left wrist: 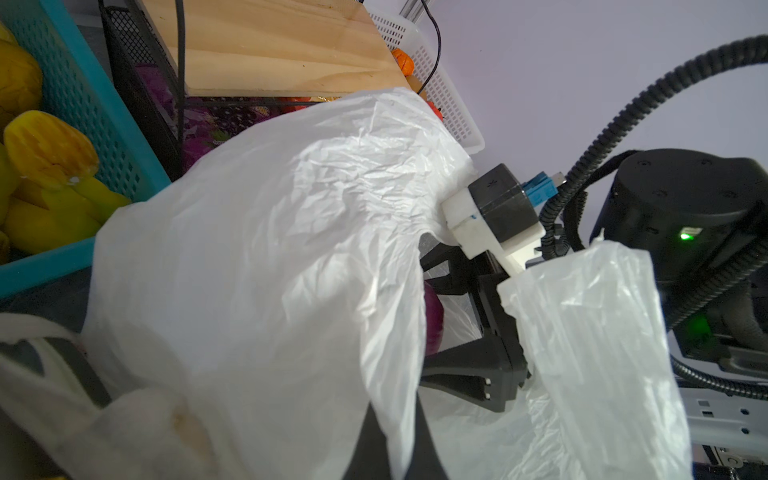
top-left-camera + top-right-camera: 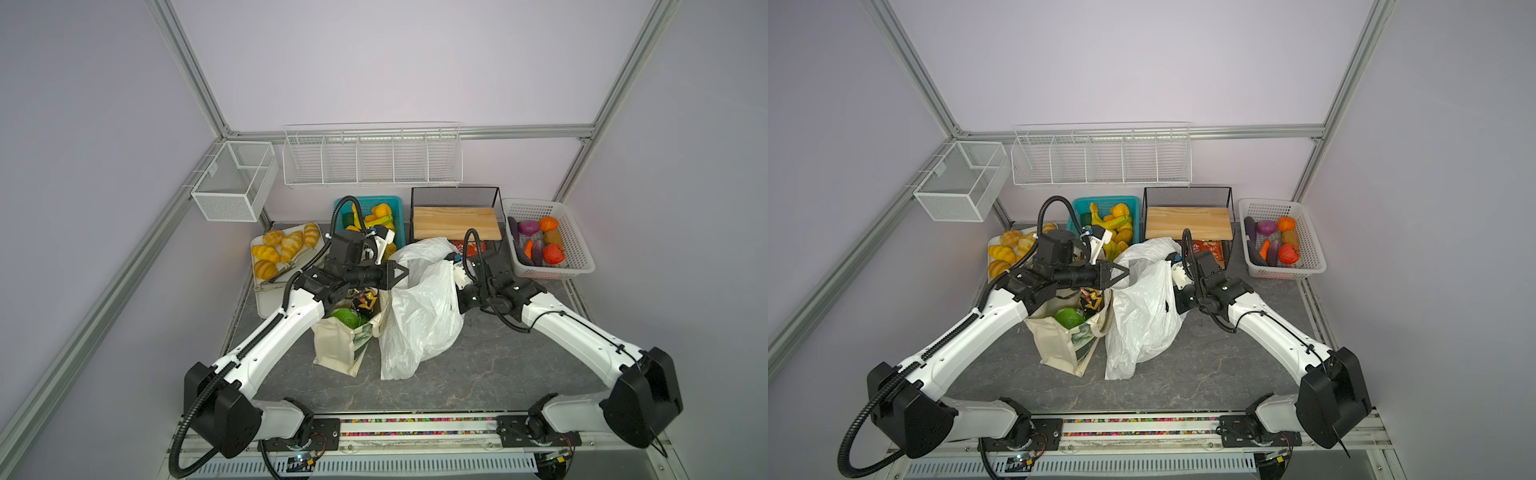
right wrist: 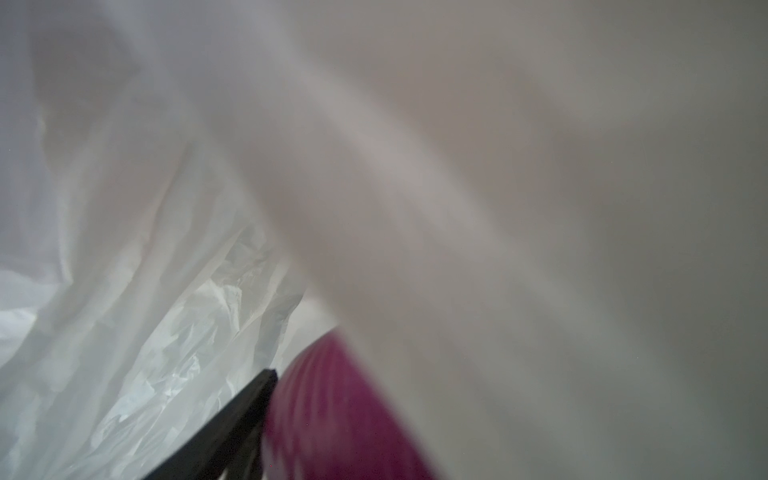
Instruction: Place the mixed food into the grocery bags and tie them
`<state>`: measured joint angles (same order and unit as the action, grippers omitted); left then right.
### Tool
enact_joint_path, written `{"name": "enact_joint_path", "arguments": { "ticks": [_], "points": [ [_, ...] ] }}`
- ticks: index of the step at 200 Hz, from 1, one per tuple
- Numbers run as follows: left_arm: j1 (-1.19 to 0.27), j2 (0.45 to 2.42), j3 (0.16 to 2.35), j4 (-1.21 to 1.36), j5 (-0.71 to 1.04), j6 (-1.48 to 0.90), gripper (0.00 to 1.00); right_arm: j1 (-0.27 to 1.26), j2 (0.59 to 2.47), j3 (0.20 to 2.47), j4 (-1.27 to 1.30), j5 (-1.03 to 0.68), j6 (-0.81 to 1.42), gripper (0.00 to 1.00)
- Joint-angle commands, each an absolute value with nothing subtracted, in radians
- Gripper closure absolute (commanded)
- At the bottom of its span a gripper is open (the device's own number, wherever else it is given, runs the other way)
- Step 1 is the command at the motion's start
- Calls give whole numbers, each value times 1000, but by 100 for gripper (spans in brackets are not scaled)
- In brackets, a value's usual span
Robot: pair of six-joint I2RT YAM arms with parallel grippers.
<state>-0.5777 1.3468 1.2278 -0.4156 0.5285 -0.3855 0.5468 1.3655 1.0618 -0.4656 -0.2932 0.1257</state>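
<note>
Two bags stand touching at mid-table: the canvas tote (image 2: 336,353) and the plastic carrier bag (image 2: 419,316). Both snack packs sit in the tote, where the green snack bag (image 2: 347,319) and the zigzag snack bag (image 2: 368,300) poke from its mouth.

The left gripper (image 2: 400,272) is clamped shut on the carrier bag's rim and holds it raised, apparently so that the mouth gapes for the other arm. The right gripper (image 1: 428,318) reaches into that mouth, its jaws spread wide on either side of a purple round vegetable (image 3: 345,415). The left wrist view shows slivers of gap, so I judge this a release rather than a grip.

An orange-red round vegetable (image 2: 553,253) lies in the white basket (image 2: 552,272), well apart from both bags, so filling looks unfinished. Neither bag is tied.
</note>
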Motion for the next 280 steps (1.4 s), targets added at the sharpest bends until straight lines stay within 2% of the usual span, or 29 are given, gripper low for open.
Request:
{"name": "enact_joint_path", "arguments": {
  "ticks": [1, 42, 80, 125, 144, 162, 182, 214, 243, 280],
  "points": [
    [-574, 1351, 1221, -402, 532, -386, 100, 550, 1344, 1093, -496, -325, 107, 11],
    [-574, 1343, 1221, -406, 521, -382, 100, 532, 1299, 1112, -531, -349, 104, 3],
    [-571, 1353, 1237, -435, 488, -399, 100, 474, 1196, 1118, -612, -380, 85, 6],
    [-532, 1373, 1246, -441, 483, -463, 100, 347, 994, 1042, -609, -513, 137, 10],
    [-526, 1374, 1244, -436, 480, -472, 100, 315, 943, 1028, -599, -486, 174, 12],
    [-525, 1373, 1243, -435, 485, -471, 100, 220, 943, 1041, -613, -370, 243, 11],
    [-525, 1367, 1238, -427, 492, -471, 100, 67, 970, 1046, -569, -249, 317, 8],
    [-526, 1349, 1229, -408, 504, -474, 100, -55, 1093, 1083, -443, 37, 323, 1],
    [-526, 1334, 1221, -392, 516, -478, 100, -171, 1331, 1222, -414, 134, 291, 0],
    [-526, 1321, 1217, -382, 525, -479, 100, -239, 1643, 1414, -403, 207, 269, 6]
  ]
}}
